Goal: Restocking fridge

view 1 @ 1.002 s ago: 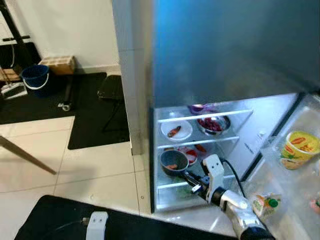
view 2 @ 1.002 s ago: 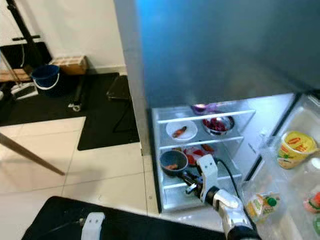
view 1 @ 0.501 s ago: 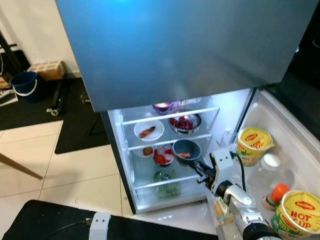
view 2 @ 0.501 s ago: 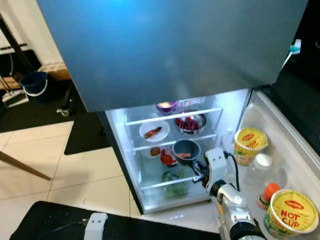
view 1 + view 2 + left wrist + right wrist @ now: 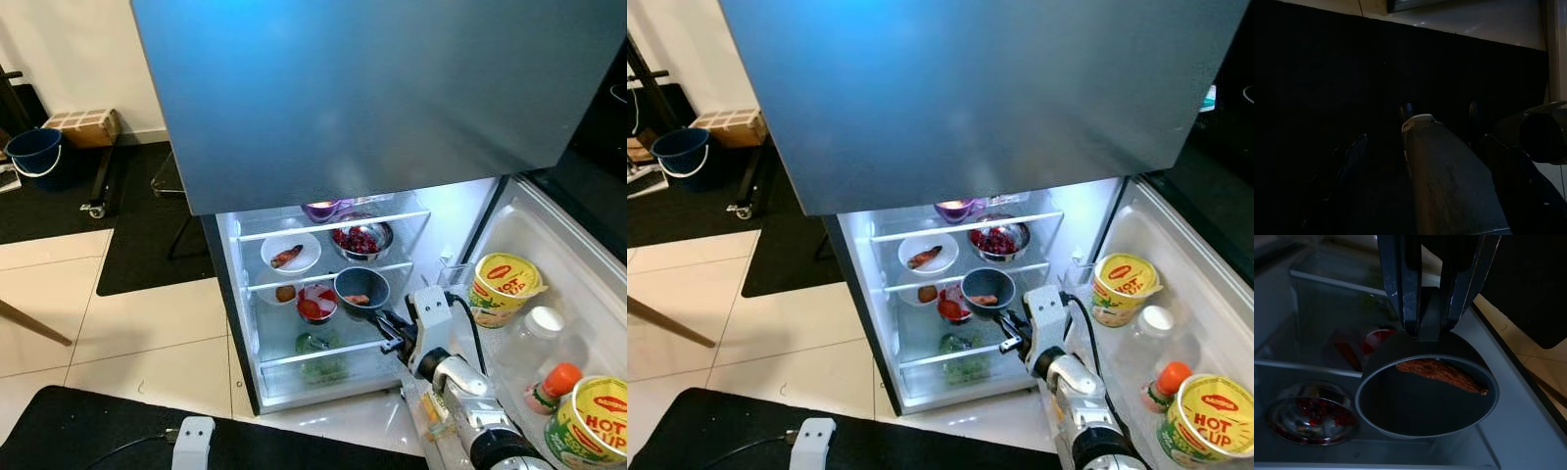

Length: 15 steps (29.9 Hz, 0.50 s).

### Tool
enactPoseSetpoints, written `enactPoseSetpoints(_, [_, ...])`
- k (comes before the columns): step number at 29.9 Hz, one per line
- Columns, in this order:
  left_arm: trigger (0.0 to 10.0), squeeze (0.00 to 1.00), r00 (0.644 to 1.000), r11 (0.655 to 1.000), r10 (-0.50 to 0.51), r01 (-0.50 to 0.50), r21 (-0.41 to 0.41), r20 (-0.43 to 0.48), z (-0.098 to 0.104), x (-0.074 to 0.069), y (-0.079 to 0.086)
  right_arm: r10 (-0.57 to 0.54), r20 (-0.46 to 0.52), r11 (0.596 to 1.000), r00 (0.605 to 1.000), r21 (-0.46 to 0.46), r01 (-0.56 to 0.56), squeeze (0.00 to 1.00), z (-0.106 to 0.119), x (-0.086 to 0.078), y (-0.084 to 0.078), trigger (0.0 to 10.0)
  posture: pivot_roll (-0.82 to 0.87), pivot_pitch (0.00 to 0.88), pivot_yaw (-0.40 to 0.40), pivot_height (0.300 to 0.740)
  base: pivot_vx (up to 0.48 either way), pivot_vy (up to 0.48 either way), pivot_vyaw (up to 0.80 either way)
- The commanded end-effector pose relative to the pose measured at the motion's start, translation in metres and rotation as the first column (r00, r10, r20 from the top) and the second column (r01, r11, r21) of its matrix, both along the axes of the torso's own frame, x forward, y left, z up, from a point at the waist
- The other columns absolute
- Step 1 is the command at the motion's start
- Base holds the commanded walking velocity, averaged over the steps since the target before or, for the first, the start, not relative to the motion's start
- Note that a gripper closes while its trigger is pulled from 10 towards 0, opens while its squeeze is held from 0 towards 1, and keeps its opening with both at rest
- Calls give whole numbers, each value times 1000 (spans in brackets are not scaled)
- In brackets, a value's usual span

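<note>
Our right gripper has its fingers clamped on the handle of the dark pan, held at the fridge's middle shelf. Tilting could spill the fried piece; the pan could strike the red bowl.

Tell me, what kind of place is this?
Probably a home kitchen. An open fridge holds bowls of food, its door racks carry instant-noodle cups, and the floor is tiled. The right gripper holds a small pan at the shelves.
</note>
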<state>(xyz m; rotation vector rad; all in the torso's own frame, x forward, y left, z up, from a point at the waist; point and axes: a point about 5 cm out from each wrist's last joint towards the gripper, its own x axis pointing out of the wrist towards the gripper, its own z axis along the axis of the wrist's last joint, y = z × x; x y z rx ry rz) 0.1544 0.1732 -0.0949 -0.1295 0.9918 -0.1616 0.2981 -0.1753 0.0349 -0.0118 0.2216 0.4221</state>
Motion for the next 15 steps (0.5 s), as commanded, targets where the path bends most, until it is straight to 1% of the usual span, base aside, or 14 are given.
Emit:
enactPoseSetpoints(1, [10000,0,1000,1000,-11,11,1,-11,-1,-1,0,17,36,1000,999,-2,-17,0,8,6,6,10000,-113,0,39,740,0,-469,0])
enactPoseSetpoints(4, [10000,0,1000,1000,-2,2,3,-6,0,1,0,22,41,1000,999,0,-22,0,9,8,9,10000,-111,0,38,740,0,-467,0])
enactPoseSetpoints(15, [10000,0,1000,1000,9,-9,4,-6,0,1,2,30,42,1000,999,-8,-29,0,10,9,16,10000,-114,0,46,740,0,0,0])
